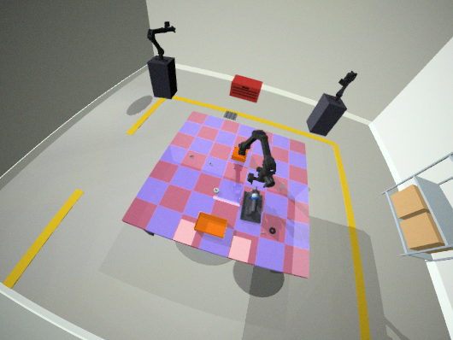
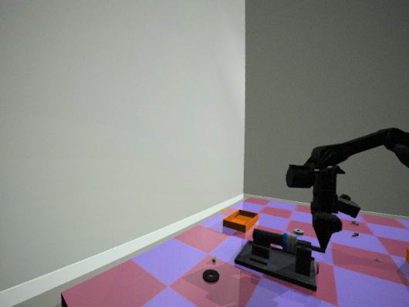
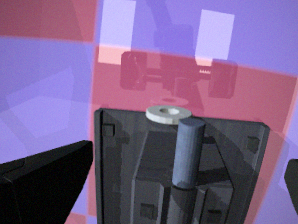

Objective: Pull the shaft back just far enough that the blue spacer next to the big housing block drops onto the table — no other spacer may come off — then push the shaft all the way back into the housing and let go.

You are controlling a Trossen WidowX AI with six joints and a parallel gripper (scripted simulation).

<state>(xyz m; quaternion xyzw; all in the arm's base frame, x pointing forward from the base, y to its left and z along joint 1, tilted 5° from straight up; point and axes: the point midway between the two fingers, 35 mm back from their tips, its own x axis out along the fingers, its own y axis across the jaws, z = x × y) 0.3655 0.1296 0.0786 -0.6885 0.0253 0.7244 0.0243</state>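
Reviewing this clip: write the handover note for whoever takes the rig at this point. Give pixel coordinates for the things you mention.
Gripper (image 2: 325, 250): open, nothing held, near the shaft's free end (image 2: 317, 248) (image 3: 191, 150), which lies between the fingers in the wrist view.
Blue spacer (image 2: 285, 241): on the shaft, next to the big housing block (image 2: 262, 247). Pale spacers (image 2: 292, 244) sit beside it, toward the smaller upright block (image 2: 303, 260).
Done: the gripper is placed around the shaft; no grip.
Left: grip, pull back until only the blue spacer drops, push fully in, release.
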